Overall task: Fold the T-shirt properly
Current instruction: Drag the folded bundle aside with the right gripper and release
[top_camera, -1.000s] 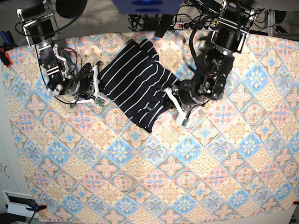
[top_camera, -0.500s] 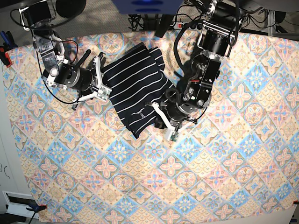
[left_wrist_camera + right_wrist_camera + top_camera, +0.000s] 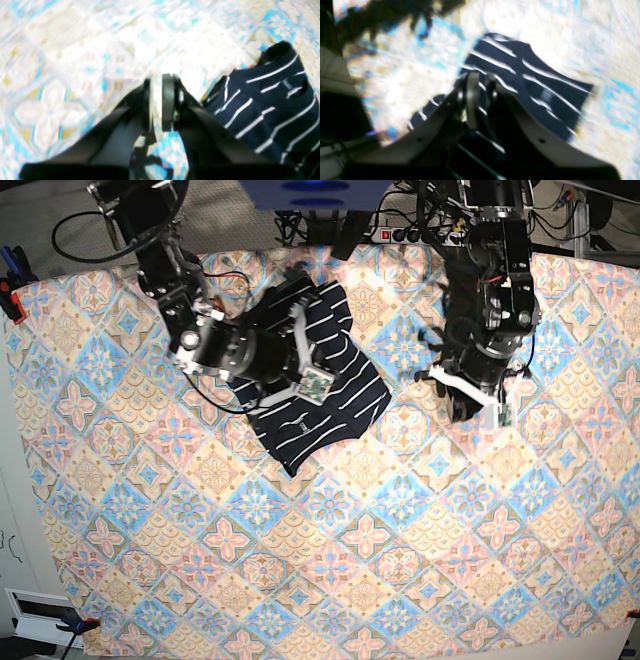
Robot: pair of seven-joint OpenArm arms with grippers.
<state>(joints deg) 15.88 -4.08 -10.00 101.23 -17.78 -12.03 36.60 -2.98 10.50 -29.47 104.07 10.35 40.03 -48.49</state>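
Now hovering over the T-shirt (image 3: 318, 390) after shifting inward from the shirt's outer edge: right gripper (image 3: 300, 360), fingers (image 3: 472, 100) drawn nearly together above the striped cloth, with no fabric clearly pinched. Lying bunched on the patterned cloth (image 3: 400, 560), partly folded. Pulled away to the side, clear of the shirt: left gripper (image 3: 470, 395), fingers (image 3: 167, 102) almost closed on nothing.

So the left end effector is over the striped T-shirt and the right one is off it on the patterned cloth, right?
Sides are swapped. In the base view, the right end effector is over the striped T-shirt, while the left end effector is off it, above the patterned cloth.
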